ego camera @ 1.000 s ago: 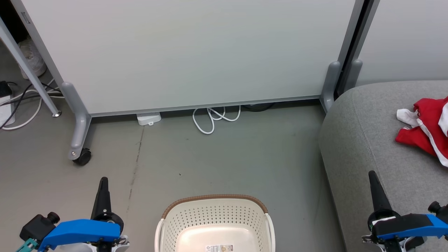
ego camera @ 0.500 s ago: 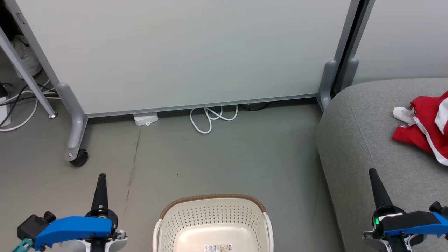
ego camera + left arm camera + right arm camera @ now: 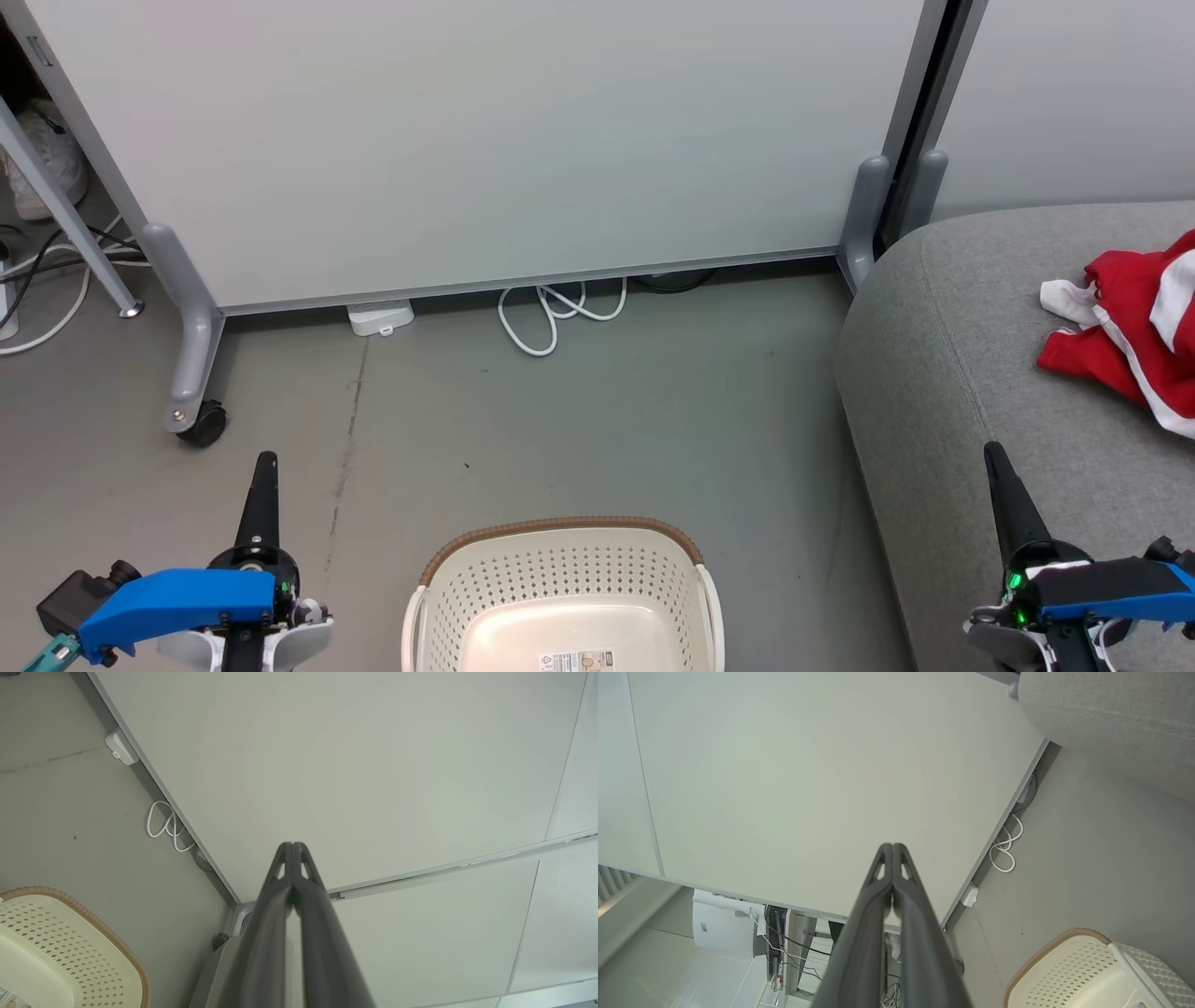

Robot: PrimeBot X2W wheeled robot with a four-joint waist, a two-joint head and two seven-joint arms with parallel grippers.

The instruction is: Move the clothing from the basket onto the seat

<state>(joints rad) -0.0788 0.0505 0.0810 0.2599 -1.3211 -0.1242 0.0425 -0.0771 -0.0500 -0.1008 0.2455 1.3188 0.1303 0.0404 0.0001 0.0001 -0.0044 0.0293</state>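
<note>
Grey concrete floor carries the basket, its visible bottom bare, though its near part is cut off. Red clothing lies crumpled on the seat. It looks light and limp, best pinched at a bunched fold. Both the left hand and right hand are closed, empty.

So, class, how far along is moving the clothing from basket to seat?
Done: red clothing lies on the seat; the basket looks empty where visible, bar a label. In hand: nothing; left gripper and right gripper are shut, empty. Left: seemingly nothing to move.
</note>
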